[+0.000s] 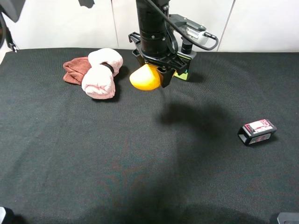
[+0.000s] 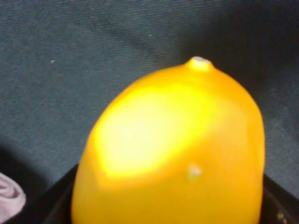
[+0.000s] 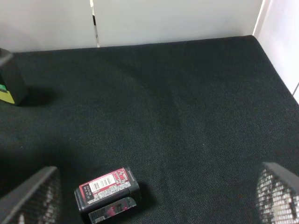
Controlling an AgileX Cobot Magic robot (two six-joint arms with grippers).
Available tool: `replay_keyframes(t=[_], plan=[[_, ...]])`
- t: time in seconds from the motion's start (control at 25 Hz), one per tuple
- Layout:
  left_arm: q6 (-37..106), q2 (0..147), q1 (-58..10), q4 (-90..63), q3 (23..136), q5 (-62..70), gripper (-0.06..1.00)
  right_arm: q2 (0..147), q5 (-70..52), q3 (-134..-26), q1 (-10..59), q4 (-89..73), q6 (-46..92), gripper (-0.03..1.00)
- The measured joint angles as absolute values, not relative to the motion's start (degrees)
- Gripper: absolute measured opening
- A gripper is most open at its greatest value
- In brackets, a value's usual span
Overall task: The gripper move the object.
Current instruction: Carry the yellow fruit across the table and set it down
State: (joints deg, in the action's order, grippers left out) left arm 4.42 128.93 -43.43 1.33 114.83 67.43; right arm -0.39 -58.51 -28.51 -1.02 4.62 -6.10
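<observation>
The yellow-orange mango-like object (image 1: 145, 78) is at the back middle of the black table, clamped in my left gripper (image 1: 153, 71), a black claw on a black arm that comes down from the top. A shadow lies on the cloth to its right. In the left wrist view the object (image 2: 173, 149) fills the picture and a black finger (image 2: 51, 205) shows at each lower corner. My right gripper (image 3: 156, 189) is open and empty, its mesh-padded fingers (image 3: 32, 196) wide apart, high above the table.
A rolled pink towel (image 1: 100, 74) and a reddish-brown cloth (image 1: 74, 70) lie left of the object. A dark item with a green and yellow label (image 1: 182, 73) stands just behind the gripper. A small black box with a pink label (image 1: 257, 132) lies at the right (image 3: 107, 193).
</observation>
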Motion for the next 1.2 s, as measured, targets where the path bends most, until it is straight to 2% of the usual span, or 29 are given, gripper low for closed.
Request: replay_keyframes(t=[1.2], plan=[[4.42,129.12,-56.02,0.83,115.07,61.14,0.66,-0.39,-58.51,-28.51,-1.02,4.62,-6.1,0.63]])
